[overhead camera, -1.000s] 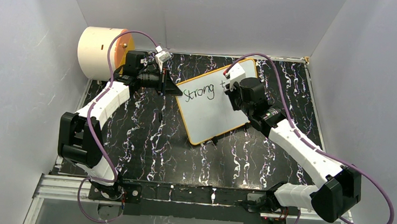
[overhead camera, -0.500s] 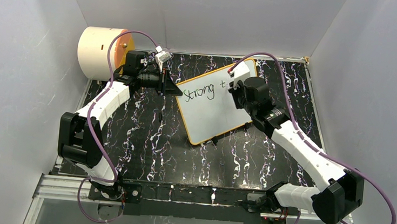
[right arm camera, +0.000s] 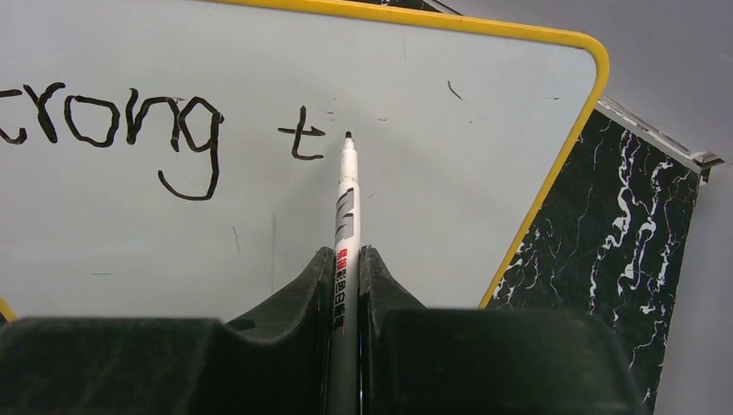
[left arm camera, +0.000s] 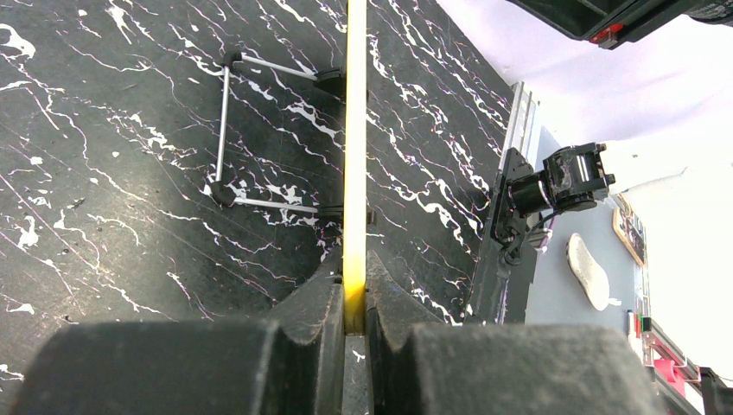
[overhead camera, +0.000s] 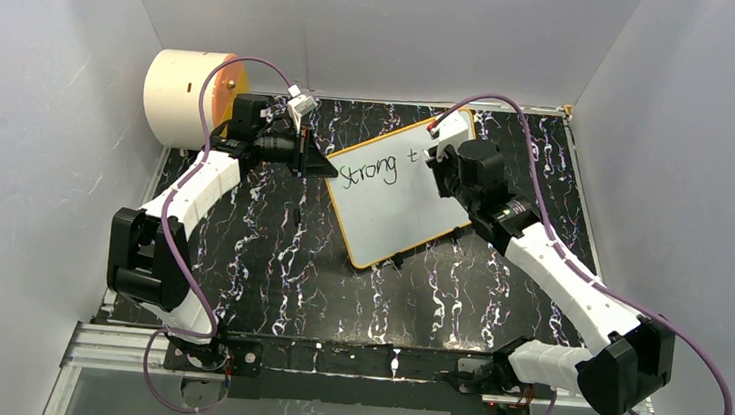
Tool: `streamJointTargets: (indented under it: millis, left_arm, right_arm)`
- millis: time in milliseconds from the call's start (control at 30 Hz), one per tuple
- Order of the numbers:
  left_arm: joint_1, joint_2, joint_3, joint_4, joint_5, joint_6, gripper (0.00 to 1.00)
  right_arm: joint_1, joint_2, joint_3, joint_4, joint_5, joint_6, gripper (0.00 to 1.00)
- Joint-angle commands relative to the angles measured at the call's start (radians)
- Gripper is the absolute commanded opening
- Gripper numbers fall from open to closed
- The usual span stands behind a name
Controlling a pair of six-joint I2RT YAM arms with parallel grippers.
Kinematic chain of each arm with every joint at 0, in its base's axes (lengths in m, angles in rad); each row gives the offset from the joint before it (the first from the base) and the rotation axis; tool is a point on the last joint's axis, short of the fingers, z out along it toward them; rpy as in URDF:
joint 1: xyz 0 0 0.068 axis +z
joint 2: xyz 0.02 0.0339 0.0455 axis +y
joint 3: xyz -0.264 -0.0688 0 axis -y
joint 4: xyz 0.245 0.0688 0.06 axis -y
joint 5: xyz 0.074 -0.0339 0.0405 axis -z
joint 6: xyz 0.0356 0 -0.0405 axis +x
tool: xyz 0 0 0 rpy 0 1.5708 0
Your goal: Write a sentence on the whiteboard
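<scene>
Underneath everything, a black tabletop point(overhead camera: 269, 259) veined with white like marble. At its far left corner, a cream cylinder with an orange face point(overhead camera: 180, 97), lying on its side.

On the far half of the tabletop, between the middle and the far right corner, a flat rectangular whiteboard with a thin orange-yellow frame point(overhead camera: 395, 215), turned diagonally, with small black feet along its near edge.

At the board's left corner, the left gripper point(overhead camera: 323, 165), clenched on the yellow frame, seen edge-on between the fingers point(left arm camera: 328, 298) in the left wrist view.

Over the board's far right part, the right gripper point(overhead camera: 440, 164), clamped on a slim white marker with a black tip point(right arm camera: 347, 194). Tip just right of the last letter; whether touching the surface, not clear.

Across the board's far side, black handwriting reading "Strong t" point(overhead camera: 375, 169).
</scene>
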Motion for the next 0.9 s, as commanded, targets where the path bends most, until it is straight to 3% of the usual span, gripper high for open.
streamJointTargets:
  millis: [0, 867]
  left_arm:
    - [-0.003, -0.019, -0.012, -0.026, 0.018, 0.021, 0.0]
    - [-0.004, -0.019, -0.013, -0.027, 0.023, 0.021, 0.0]
  right_arm:
    - [-0.002, 0.004, 0.038, 0.074, -0.018, 0.002, 0.0]
    - [-0.004, 0.062, 0.094, 0.124, -0.02, -0.012, 0.0]
